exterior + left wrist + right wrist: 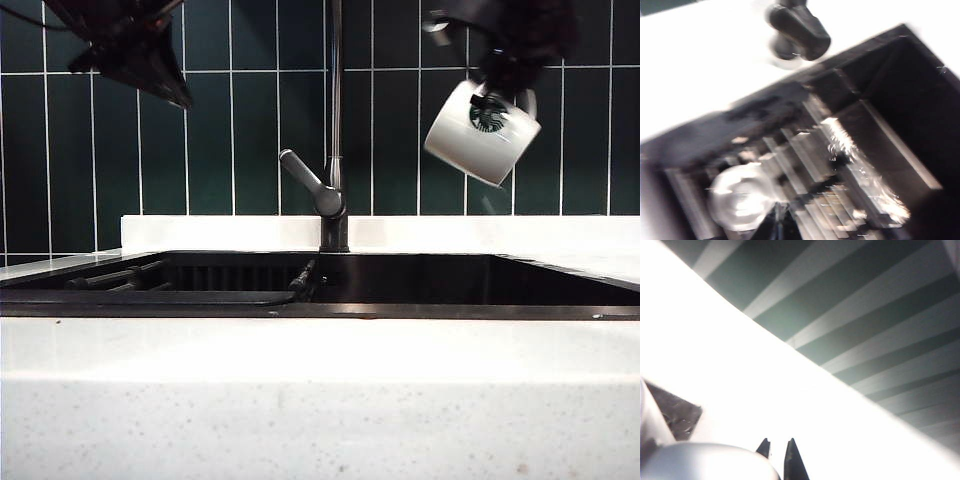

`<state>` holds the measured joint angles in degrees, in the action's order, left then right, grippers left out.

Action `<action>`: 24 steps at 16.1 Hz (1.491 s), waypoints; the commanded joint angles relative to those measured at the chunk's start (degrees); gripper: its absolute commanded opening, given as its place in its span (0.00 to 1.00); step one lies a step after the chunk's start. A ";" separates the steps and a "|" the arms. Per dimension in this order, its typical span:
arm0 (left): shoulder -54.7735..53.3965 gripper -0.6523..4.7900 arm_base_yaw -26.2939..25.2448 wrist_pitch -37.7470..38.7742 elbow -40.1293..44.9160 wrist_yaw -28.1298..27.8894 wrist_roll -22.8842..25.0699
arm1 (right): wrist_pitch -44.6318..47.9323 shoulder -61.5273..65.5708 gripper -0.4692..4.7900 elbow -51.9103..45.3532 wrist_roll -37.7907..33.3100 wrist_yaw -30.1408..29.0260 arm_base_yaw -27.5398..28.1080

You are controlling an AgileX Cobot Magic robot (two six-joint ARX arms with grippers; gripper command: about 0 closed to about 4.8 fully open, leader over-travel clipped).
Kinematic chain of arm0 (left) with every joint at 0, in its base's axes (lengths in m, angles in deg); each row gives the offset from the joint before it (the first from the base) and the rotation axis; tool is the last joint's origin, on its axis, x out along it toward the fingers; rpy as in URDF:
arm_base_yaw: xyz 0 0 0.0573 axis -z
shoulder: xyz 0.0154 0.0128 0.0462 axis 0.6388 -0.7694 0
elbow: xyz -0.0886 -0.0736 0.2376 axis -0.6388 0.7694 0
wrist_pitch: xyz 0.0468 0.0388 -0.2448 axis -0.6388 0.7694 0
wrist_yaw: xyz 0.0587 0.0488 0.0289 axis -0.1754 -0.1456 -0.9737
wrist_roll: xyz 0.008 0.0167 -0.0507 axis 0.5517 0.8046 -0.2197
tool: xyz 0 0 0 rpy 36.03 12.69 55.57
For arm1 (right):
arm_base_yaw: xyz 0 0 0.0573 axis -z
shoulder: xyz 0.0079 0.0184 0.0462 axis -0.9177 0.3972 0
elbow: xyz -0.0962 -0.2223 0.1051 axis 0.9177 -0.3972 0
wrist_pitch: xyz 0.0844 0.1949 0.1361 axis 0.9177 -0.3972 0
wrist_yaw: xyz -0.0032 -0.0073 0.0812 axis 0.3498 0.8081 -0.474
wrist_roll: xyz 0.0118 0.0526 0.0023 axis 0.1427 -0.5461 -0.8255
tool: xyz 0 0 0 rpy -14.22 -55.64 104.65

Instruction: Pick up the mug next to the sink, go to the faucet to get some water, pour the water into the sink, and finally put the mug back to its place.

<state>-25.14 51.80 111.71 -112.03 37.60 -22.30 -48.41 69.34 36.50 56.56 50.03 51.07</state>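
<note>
Exterior view: right gripper (497, 88) grasps the white ceramic logo mug (482, 130), tilted, at two o'clock above the dark rectangular sink (420, 311); left gripper (150, 70), clenched empty, sits at ten o'clock.

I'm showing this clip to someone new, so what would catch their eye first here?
First, the white mug with its green logo, tilted in the air at the upper right above the sink, gripped by the right hand. Next, the tall dark faucet rising mid-scene against the green tiles. The left hand hangs shut and empty at the upper left.
</note>
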 commanded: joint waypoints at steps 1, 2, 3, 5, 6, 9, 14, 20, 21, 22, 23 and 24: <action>2.10 0.11 2.64 0.02 -0.15 -6.95 3.17 | 1.07 -1.07 0.09 -1.14 -21.59 -3.28 7.19; 2.56 0.11 3.34 -1.20 0.24 -7.15 3.15 | 1.11 -1.11 0.09 -1.97 -24.41 -5.11 9.07; 3.10 0.11 3.39 -2.51 0.92 -7.45 2.91 | 1.36 -1.51 0.09 -3.06 -26.99 -7.04 10.54; 4.79 0.11 4.20 -7.23 4.61 -8.39 1.57 | 5.57 -2.75 0.09 -7.41 -30.99 -10.64 14.10; 5.92 0.11 4.20 -9.62 7.04 -8.44 1.16 | 7.89 -3.04 0.09 -9.20 -31.10 -11.69 14.97; 10.91 0.11 4.28 -18.45 17.49 -8.74 -2.08 | 19.45 -4.55 0.09 -17.16 -32.81 -11.72 16.85; 18.40 0.11 4.33 -28.65 31.12 -11.80 -4.83 | 32.15 -4.63 0.09 -27.08 -35.41 -11.65 18.18; 24.68 0.11 4.33 -37.27 42.80 -11.96 -6.80 | 39.85 -3.52 0.09 -33.94 -39.36 -11.67 19.10; 25.92 0.11 4.33 -39.10 44.83 -12.00 -8.09 | 41.92 -2.99 0.09 -34.80 -39.50 -11.67 19.50; 27.04 0.11 4.33 -39.98 46.29 -12.02 -8.41 | 45.46 -2.25 0.09 -35.91 -39.50 -11.72 19.61; 27.91 0.11 4.35 -41.03 47.43 -12.00 -8.70 | 47.06 -1.62 0.09 -36.59 -39.50 -11.87 19.93; 28.46 0.11 4.35 -41.83 48.19 -12.00 -8.72 | 47.10 -0.72 0.09 -36.70 -39.54 -11.93 19.98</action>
<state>2.66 56.04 71.50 -64.38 25.69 -30.76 -6.21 68.59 -0.68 18.20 38.20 70.87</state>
